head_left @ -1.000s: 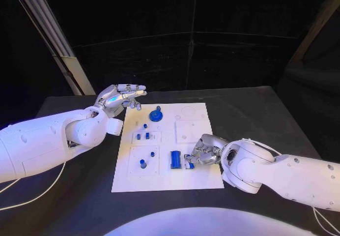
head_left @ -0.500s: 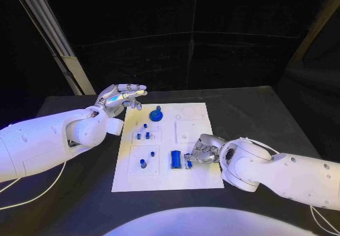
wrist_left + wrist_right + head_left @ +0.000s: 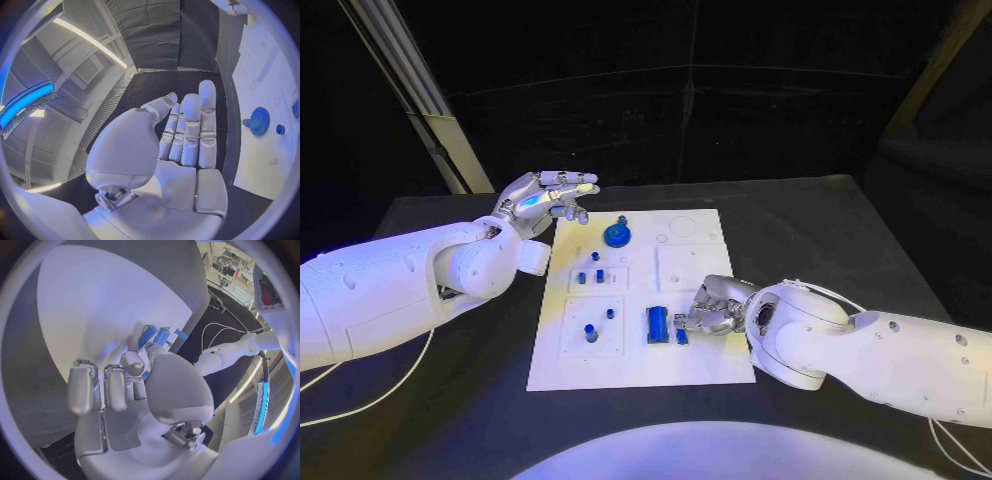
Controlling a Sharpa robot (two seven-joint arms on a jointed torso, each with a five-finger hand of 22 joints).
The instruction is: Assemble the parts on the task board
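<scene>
The white task board [image 3: 704,365] lies in the middle of the black table. On it are a blue gear [image 3: 617,236], small blue pegs [image 3: 596,274], two more pegs [image 3: 590,331] and a blue bar [image 3: 656,322] lying flat. My right hand [image 3: 708,308] is curled down over the board's near right part, its fingertips pinching a small blue part [image 3: 682,337] right beside the bar. The right wrist view shows that hand [image 3: 134,375] with its thumb meeting a finger next to blue parts [image 3: 155,335]. My left hand [image 3: 545,196] hovers open past the board's far left corner; beyond its fingers [image 3: 190,125] lies the gear [image 3: 259,121].
Black table [image 3: 848,230] surrounds the board on all sides. A slanted pale post [image 3: 423,100] rises behind the left arm. White cables [image 3: 372,400] hang by the table's left front.
My right hand has shifted slightly left, bringing the small blue part closer to the blue bar. The left hand has stayed put.
</scene>
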